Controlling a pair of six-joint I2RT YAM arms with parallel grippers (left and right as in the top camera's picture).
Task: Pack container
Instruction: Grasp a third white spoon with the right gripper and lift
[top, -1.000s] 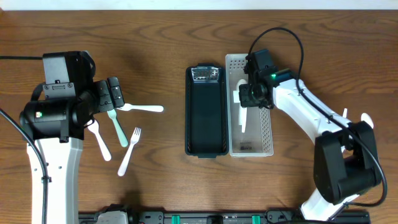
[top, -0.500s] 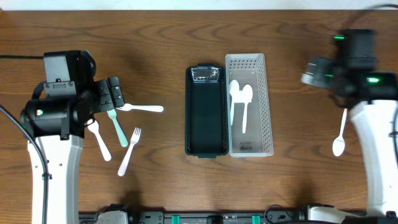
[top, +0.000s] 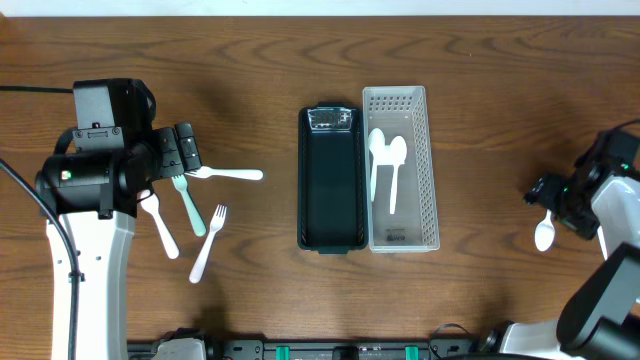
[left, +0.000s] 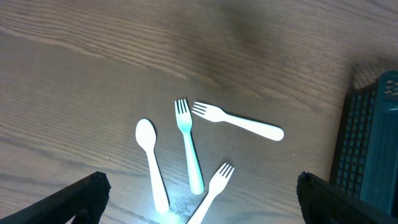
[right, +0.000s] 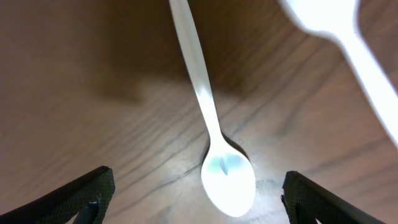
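Note:
A black container (top: 330, 185) and a white perforated tray (top: 425, 170) stand side by side at mid-table; two white spoons (top: 385, 160) lie in the tray. My right gripper (top: 556, 196) is open at the right edge, just above a white spoon (top: 545, 232). In the right wrist view the spoon (right: 214, 137) lies on the wood between the open fingers (right: 199, 205), its bowl nearest. My left gripper (top: 184, 152) is open and empty above the left cutlery; the left wrist view shows its fingers (left: 202, 205) wide apart.
Left of the container lie a white fork (top: 225, 174), a teal fork (top: 188, 205), a white spoon (top: 158, 225) and another white fork (top: 208, 243). A second, blurred white utensil (right: 348, 37) lies beside the right spoon. The container's edge (left: 367, 149) shows in the left wrist view.
My right arm left the white tray, swung to the table's right side and came down over the loose spoon. The left arm has not moved.

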